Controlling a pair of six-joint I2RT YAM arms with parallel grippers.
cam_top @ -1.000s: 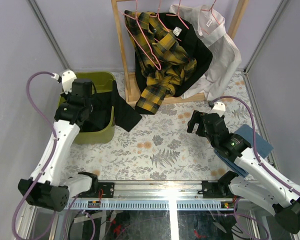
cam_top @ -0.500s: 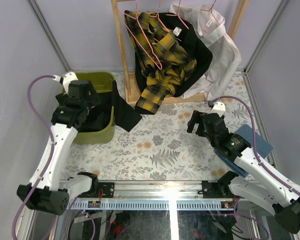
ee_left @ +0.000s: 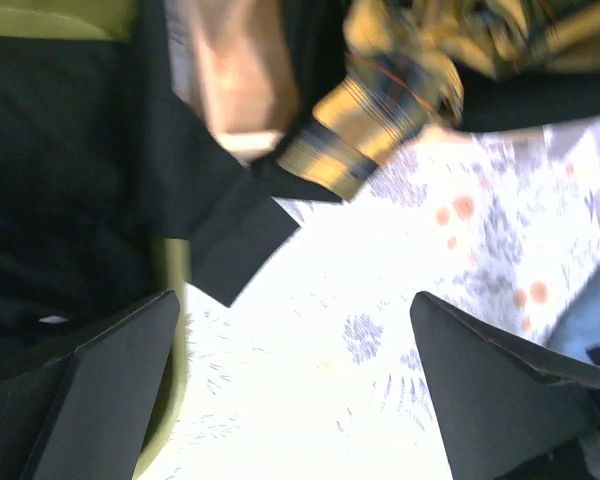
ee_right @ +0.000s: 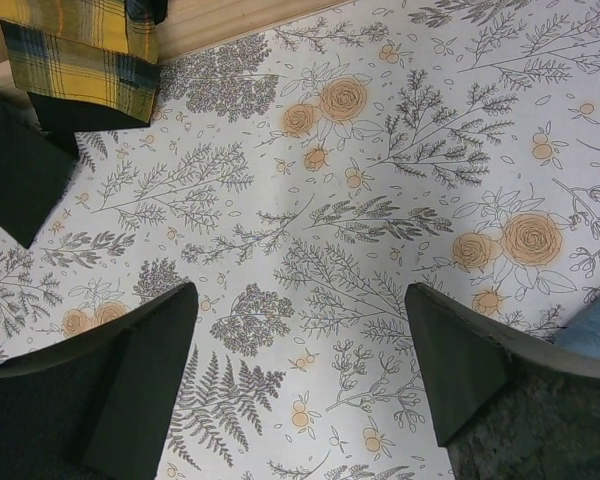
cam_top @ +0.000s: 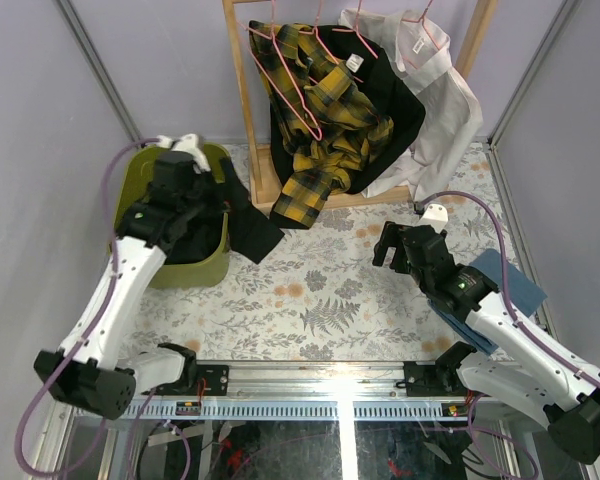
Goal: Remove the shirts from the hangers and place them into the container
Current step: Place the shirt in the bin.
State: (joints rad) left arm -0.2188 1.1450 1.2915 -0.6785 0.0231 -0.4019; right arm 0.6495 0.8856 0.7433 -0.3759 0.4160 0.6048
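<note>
The left gripper [ee_left: 292, 300] hung spread and empty over the olive-green container [cam_top: 183, 272]. The container held a black shirt [cam_top: 192, 232], one end trailing over its right rim onto the table [cam_top: 330, 290]. The plaid shirt [cam_top: 325, 120] and white shirt [cam_top: 445, 110] hung beyond, the white one nearer the spread right gripper [ee_right: 300, 300].

1. An olive-green container [cam_top: 188, 270] is sitting at the left, holding a black shirt [cam_top: 195, 240] whose sleeve is spilling over its right rim.
2. A yellow-and-black plaid shirt [cam_top: 330, 130], a second black shirt [cam_top: 405, 110] and a white shirt [cam_top: 448, 105] are hanging bunched together on pink wire hangers [cam_top: 298, 100].
</note>
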